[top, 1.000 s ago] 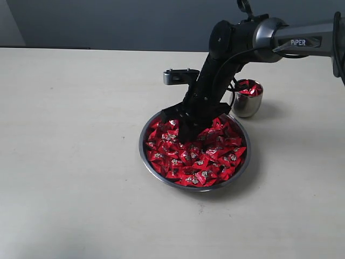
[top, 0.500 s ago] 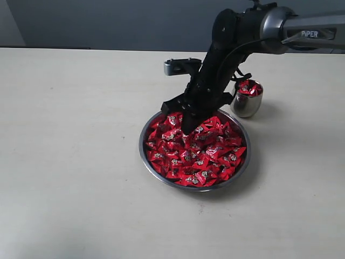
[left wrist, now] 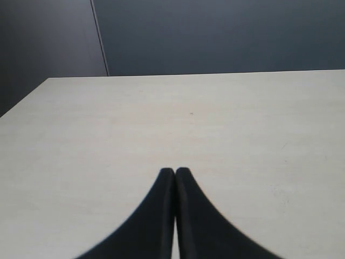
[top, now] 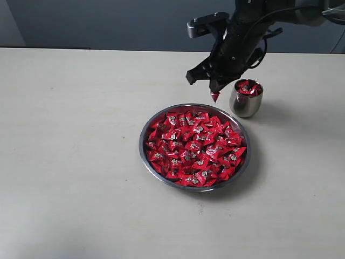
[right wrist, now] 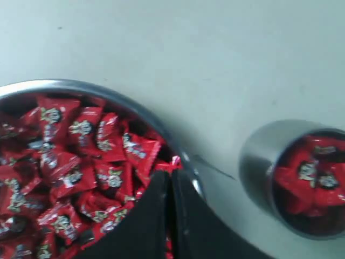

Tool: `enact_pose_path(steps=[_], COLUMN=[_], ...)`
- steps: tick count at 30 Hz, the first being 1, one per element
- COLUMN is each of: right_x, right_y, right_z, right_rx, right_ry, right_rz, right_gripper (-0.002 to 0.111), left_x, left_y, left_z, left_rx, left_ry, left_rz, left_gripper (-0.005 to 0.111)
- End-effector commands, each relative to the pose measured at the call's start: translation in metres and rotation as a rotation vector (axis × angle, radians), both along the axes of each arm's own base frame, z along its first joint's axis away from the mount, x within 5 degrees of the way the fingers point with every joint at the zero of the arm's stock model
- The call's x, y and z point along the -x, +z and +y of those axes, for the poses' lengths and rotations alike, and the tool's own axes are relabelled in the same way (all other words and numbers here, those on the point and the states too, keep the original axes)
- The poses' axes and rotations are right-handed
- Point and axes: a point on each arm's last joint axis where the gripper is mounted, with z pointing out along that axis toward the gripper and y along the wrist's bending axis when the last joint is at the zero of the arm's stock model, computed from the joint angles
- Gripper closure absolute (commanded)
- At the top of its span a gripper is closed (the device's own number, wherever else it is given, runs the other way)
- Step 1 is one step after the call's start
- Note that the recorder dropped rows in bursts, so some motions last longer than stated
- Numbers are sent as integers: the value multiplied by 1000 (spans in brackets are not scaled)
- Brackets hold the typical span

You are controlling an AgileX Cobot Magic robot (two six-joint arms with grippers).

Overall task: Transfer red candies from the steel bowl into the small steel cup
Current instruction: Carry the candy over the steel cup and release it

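The steel bowl [top: 145, 156] sits mid-table, heaped with red candies [top: 195, 149]. Just behind it to the right stands the small steel cup [top: 246, 103], with red candies [top: 249, 88] inside. My right gripper [top: 215, 93] hangs in the air above the bowl's far rim, left of the cup, shut on a red candy [top: 215, 96] that pokes out below its tips. The right wrist view shows the same candy [right wrist: 175, 162] at the fingertips, the bowl [right wrist: 70, 86] and the cup [right wrist: 256, 156]. My left gripper [left wrist: 175, 171] is shut over bare table, holding nothing.
The pale table [top: 70, 135] spreads round the bowl and cup. A dark wall [top: 108, 21] runs behind its far edge. My right arm [top: 291, 11] reaches in from the upper right.
My right gripper shut on a candy in the bowl, then rose and moved back and to the right toward the cup, carrying it. The left gripper shows no earlier frame.
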Motion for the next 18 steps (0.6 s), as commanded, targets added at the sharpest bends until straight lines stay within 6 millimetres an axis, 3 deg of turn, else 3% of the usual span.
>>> enact_pose_path(steps=[1, 6, 11, 18], right_x=[-14, -22, -31, -34], right_y=[12, 27, 25, 24], right_z=[-24, -41, -60, -64], right_rx=[-13, -44, 3, -10], right_ry=[-65, -113, -192, -207], right_rz=[-49, -105, -117, -123], right_gripper=[109, 109, 109, 109], left_x=[0, 0, 0, 0], left_y=[-1, -1, -1, -1], left_z=[0, 0, 0, 0], left_rx=[-4, -4, -4, -4], left_ry=[-6, -6, -6, -6], left_rz=[-2, -2, -2, -2], left_gripper=[106, 106, 106, 106])
